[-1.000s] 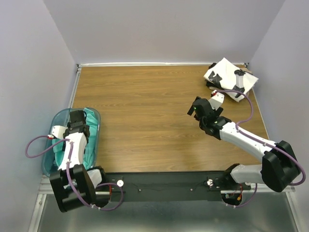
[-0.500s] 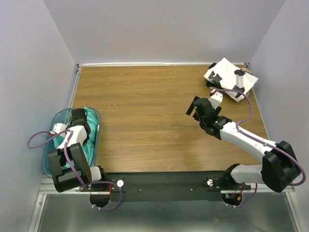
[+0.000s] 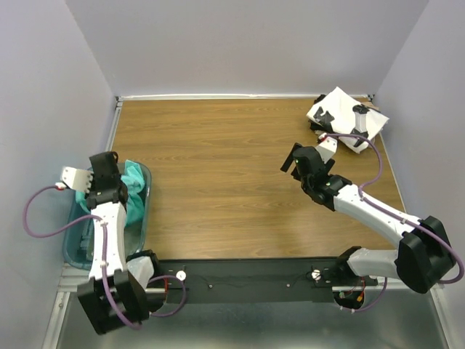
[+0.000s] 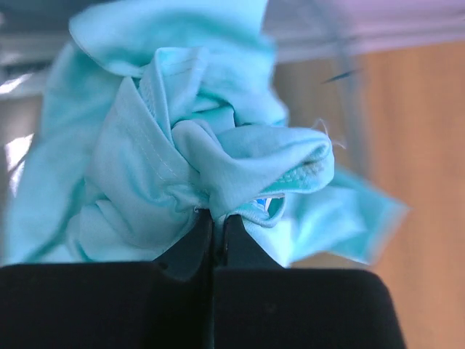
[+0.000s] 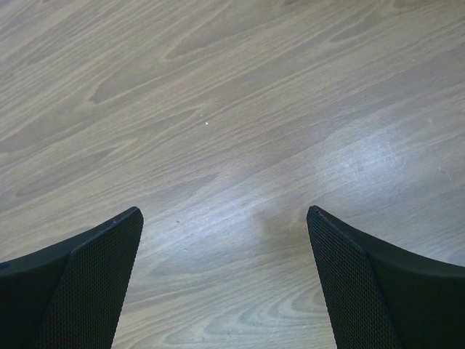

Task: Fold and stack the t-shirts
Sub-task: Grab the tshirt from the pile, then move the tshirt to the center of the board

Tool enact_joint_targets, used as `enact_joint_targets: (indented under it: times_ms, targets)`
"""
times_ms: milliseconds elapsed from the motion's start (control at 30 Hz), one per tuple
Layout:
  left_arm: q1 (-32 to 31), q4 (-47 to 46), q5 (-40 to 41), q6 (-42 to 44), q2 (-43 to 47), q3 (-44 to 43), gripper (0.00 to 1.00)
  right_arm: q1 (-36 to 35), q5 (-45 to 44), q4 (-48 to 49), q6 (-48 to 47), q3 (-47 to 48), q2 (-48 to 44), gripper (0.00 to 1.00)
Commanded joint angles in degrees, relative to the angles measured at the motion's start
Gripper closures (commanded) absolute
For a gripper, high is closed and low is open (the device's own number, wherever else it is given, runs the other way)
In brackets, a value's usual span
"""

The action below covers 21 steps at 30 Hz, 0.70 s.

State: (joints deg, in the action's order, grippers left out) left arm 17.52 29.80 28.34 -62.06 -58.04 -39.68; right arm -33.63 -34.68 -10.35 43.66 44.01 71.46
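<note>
A crumpled teal t-shirt (image 4: 182, 145) fills the left wrist view, and my left gripper (image 4: 216, 218) is shut on a bunched fold of it. From above, the left gripper (image 3: 104, 177) hangs over the left end of the table, with the teal t-shirt (image 3: 134, 183) trailing down into the bin. A folded white t-shirt with black blotches (image 3: 341, 116) lies at the far right corner. My right gripper (image 3: 294, 161) hovers right of centre, open, and in the right wrist view that right gripper (image 5: 225, 214) has only bare wood between its fingers.
A translucent teal plastic bin (image 3: 142, 222) sits at the table's near left edge and holds the teal cloth. The wooden tabletop (image 3: 218, 160) is walled at the back and on both sides. A purple cable (image 3: 29, 218) loops off the left arm.
My left gripper has gone from open to shut on the teal t-shirt and has risen from the bin, pulling cloth up. The right arm has barely moved.
</note>
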Motion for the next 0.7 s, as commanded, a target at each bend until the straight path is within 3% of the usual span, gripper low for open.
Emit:
enact_joint_targets:
  times_ms: [0, 67, 300, 433, 600, 667]
  targets:
    - [-0.11, -2.03, -0.21, 4.31, 7.4, -9.86, 1.0, 0.49, 0.31, 0.42, -1.82, 3.01, 0.52, 0.0]
    - [-0.29, -3.43, -1.7, 7.37, 10.3, -12.86, 1.0, 0.49, 0.14, 0.5, -2.87, 4.41, 1.31, 0.0]
    - [-0.99, -18.54, -22.51, 16.87, 12.52, -22.43, 1.0, 0.49, -0.48, 0.51, -4.98, 7.05, 3.07, 0.0]
    - [-7.31, -21.89, -32.71, 22.66, 6.99, -32.19, 1.0, 0.49, -1.97, 0.59, -6.22, 8.46, 2.9, 0.0]
    - [-22.5, -22.94, -34.92, 26.64, -0.57, -43.1, 1.0, 0.58, -3.82, 0.59, -6.57, 8.64, 0.26, 0.01]
    - [-25.33, -22.86, -35.37, 26.12, -2.86, -45.92, 1.0, 0.58, -4.78, 0.59, -7.18, 8.2, -1.84, 0.0]
